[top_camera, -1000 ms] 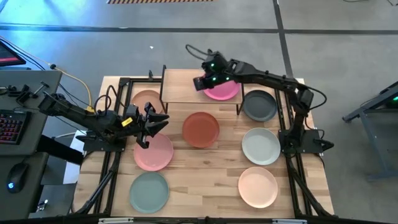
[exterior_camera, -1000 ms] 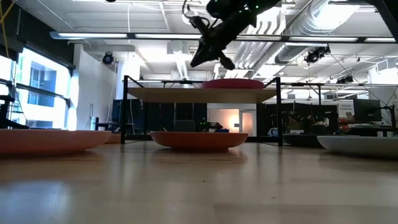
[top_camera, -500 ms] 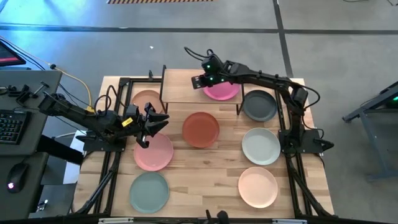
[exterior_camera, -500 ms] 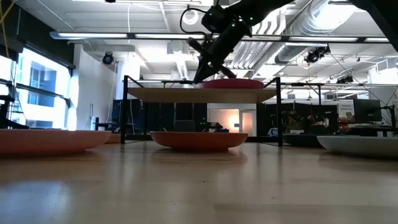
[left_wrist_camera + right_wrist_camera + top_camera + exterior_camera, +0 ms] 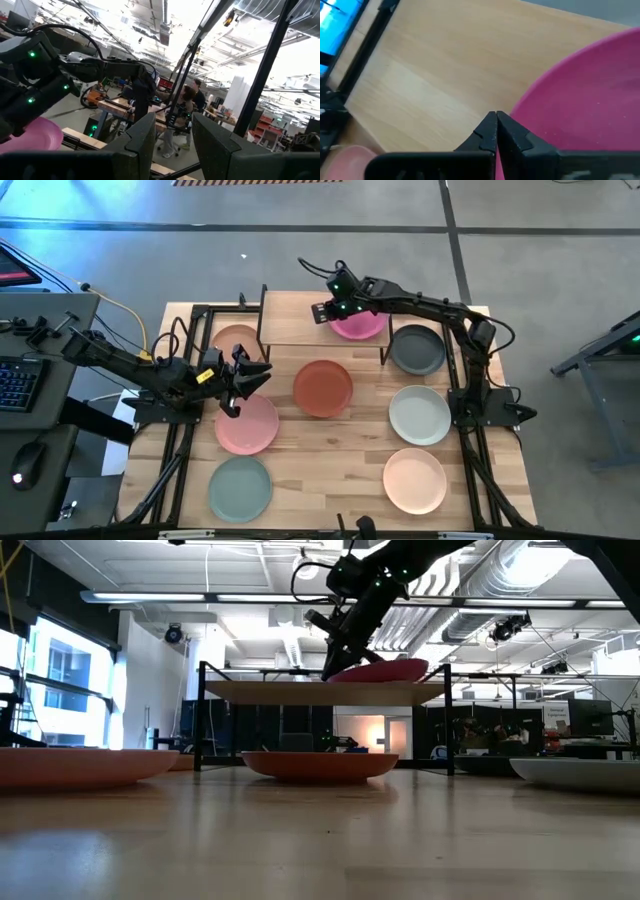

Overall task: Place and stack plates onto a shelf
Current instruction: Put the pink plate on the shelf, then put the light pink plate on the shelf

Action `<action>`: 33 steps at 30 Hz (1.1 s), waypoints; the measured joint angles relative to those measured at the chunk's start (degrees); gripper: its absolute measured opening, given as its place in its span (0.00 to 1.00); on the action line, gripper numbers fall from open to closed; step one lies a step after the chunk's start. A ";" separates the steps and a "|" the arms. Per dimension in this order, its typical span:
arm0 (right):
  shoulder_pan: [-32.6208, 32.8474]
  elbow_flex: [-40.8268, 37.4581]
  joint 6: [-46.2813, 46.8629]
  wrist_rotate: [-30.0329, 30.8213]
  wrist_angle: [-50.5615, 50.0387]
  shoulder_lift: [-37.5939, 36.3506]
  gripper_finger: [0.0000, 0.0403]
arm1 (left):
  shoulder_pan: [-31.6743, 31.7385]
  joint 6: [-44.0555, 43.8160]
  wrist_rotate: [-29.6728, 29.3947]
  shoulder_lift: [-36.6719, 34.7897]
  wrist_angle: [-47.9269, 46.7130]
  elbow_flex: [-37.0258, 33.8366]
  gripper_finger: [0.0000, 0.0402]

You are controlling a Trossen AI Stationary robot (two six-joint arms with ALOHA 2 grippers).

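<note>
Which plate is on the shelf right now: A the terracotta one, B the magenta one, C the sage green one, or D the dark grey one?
B: the magenta plate sits on the shelf, tilted up at one edge in the low view, with the right tool at its rim.

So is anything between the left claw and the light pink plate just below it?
Nothing visible. In the high view the left claw hangs over the far rim of the light pink plate, with only bare air between. The right claw, shut, is away at the magenta plate on the shelf.
</note>
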 joint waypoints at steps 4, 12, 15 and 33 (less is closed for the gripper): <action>-0.04 0.00 -0.02 0.05 0.17 -0.02 0.00 | 0.00 -0.02 -0.01 0.00 0.00 0.00 0.29; -0.04 0.00 -0.01 -0.38 2.52 -0.08 0.00 | 0.00 -0.04 -0.02 0.00 0.02 0.00 0.29; -0.04 0.00 0.24 -1.21 3.56 -0.15 0.00 | 0.00 -0.07 -0.02 0.00 0.02 0.00 0.29; 1.76 -0.02 -14.78 -7.12 1.23 -11.10 0.00 | -0.01 0.89 -0.04 0.00 0.04 0.00 0.29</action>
